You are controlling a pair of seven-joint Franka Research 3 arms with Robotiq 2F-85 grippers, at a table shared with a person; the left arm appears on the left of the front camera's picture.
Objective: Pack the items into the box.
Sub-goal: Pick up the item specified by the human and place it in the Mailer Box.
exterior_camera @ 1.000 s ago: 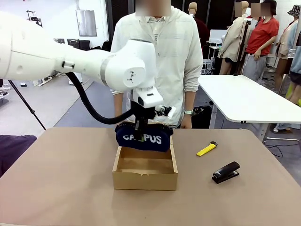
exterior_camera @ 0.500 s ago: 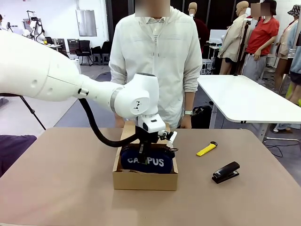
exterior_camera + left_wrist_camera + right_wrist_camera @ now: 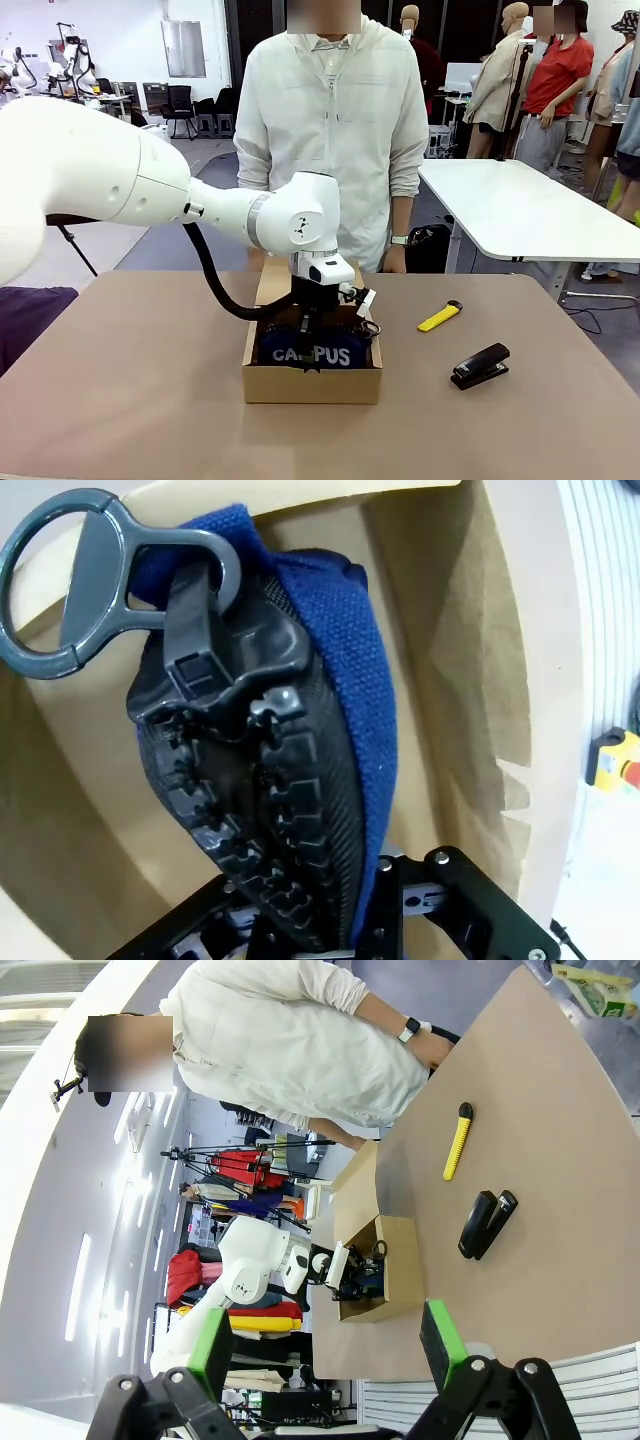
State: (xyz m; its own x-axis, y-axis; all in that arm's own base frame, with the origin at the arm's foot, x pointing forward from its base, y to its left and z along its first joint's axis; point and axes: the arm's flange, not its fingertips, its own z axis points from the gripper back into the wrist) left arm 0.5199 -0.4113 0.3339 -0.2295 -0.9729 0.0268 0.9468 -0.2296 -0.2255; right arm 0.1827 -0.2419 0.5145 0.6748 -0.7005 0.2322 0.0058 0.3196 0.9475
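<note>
Though inside box point(image 3: 311, 386), pouch point(image 3: 330, 354) between jaws.

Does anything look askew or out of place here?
Nothing spilled or damaged. The pouch stands on edge in the box, pinched by the left claw, rather than flat; the yellow tool lies outside it.

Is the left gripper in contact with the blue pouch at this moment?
Touching. In the left wrist view the left gripper is shut on the blue pouch, whose zip edge runs down between its fingers.

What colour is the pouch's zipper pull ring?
Slate grey; the pull ring sits on the navy pouch. Clearest in the left wrist view.
</note>
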